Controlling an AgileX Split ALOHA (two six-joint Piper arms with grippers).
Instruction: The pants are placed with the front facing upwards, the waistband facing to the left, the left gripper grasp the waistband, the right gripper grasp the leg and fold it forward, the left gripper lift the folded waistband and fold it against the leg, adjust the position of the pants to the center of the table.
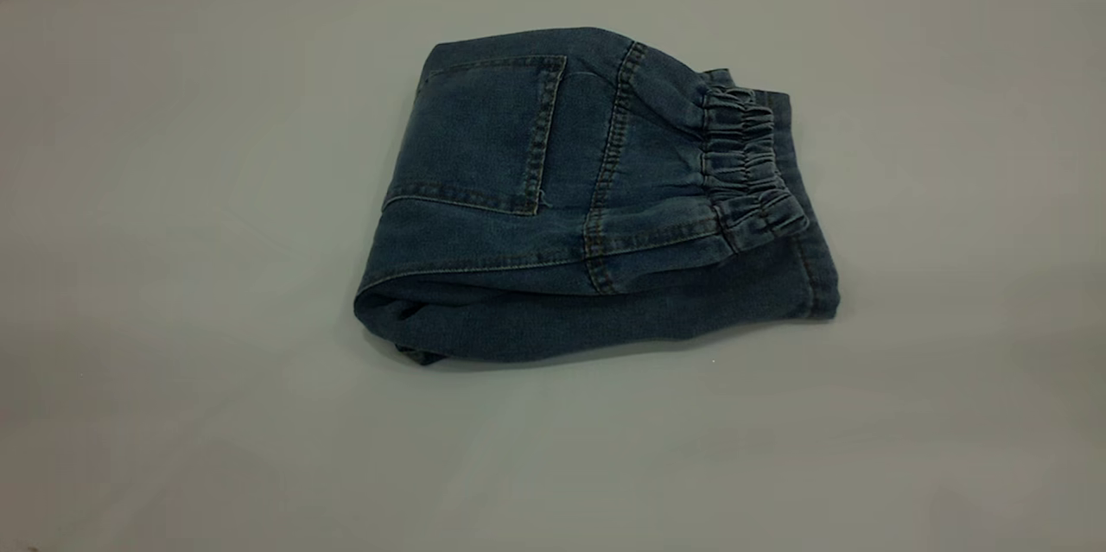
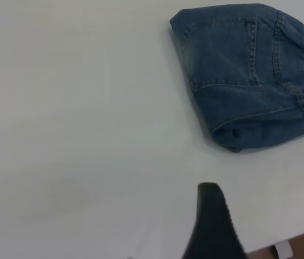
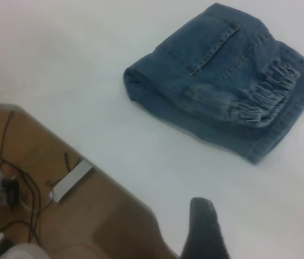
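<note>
Left gripper (image 2: 212, 226): off the cloth, well apart from the pants, only one dark finger in its wrist view, so can't tell if it's spread or closed. Not visible in exterior view.

Pants (image 1: 587, 198): folded into a compact bundle near the middle of the table (image 1: 173, 276), back pocket (image 1: 488, 133) facing up. Fold edge on the left, waistband (image 1: 747, 168) gathered on the right, lying on top of the leg (image 1: 778, 293) layer beneath.

Right gripper (image 3: 204, 229): also clear of the pants, near the table edge, single finger in view, can't tell its state. Cables (image 3: 11, 178) on the floor beyond the edge.
</note>
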